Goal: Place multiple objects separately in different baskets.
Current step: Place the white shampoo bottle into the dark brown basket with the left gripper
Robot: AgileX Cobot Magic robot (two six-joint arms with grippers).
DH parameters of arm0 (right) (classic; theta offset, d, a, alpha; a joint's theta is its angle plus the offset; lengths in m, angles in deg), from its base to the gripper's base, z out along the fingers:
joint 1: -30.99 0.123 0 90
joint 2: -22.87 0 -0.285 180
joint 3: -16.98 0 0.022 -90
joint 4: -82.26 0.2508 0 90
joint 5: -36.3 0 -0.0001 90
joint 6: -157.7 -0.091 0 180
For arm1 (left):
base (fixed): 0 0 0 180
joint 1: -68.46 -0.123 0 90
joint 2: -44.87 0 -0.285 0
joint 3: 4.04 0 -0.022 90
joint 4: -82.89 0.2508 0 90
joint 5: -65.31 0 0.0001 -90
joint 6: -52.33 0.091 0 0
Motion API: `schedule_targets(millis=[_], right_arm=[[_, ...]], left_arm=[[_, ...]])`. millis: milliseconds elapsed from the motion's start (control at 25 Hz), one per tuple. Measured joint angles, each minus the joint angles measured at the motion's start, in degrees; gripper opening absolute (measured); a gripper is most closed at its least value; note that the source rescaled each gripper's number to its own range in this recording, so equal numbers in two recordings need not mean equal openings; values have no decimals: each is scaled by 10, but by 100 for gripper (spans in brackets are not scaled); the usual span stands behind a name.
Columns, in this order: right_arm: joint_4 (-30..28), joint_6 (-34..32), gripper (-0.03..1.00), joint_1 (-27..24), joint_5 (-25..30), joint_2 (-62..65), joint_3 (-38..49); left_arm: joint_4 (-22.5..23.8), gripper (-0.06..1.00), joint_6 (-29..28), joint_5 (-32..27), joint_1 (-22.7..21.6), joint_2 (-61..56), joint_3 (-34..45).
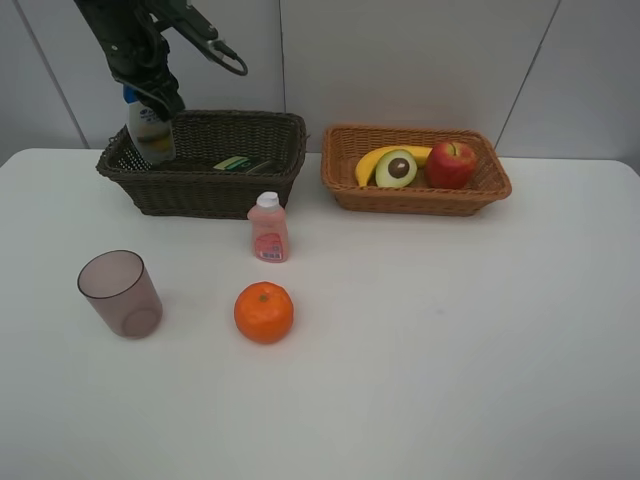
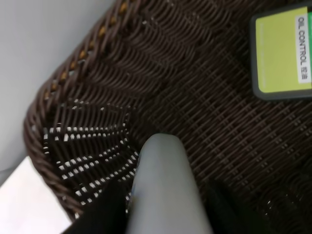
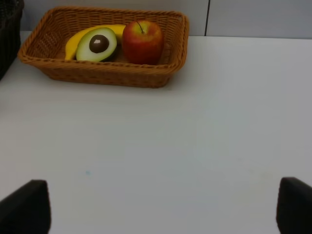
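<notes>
My left gripper (image 1: 150,100) is shut on the white blue-capped shampoo bottle (image 1: 150,132), holding it upright over the left end of the dark brown basket (image 1: 200,192). The left wrist view shows the bottle (image 2: 163,190) above the basket's floor (image 2: 204,112). The flat green-and-yellow pack lies inside (image 2: 282,53). The light tan basket (image 1: 415,200) holds the banana (image 1: 370,160), halved avocado (image 1: 397,168) and apple (image 1: 451,164). The pink bottle (image 1: 269,229), orange (image 1: 264,312) and mauve cup (image 1: 120,293) stand on the table. My right gripper (image 3: 156,209) is open and empty.
The white table (image 1: 450,350) stretches to the front and right. A grey wall stands right behind both baskets. In the right wrist view the tan basket (image 3: 102,73) lies ahead and the dark basket's corner (image 3: 9,29) shows at the edge.
</notes>
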Motion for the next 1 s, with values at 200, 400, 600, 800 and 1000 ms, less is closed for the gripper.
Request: schedule_targets(millis=[200,400,600,800,1000], right_arm=[[0,0,97,0,0,0,0],[0,0,97,0,0,0,0],[0,0,97,0,0,0,0],[0,0,97,0,0,0,0],[0,0,97,0,0,0,0]], left_arm=[[0,48,0,14,0,6,0],[0,48,0,24,0,6,0],[0,48,0,24,0,6,0],[0,48,0,24,0,6,0],[-1,48,0,22,0,6,0]])
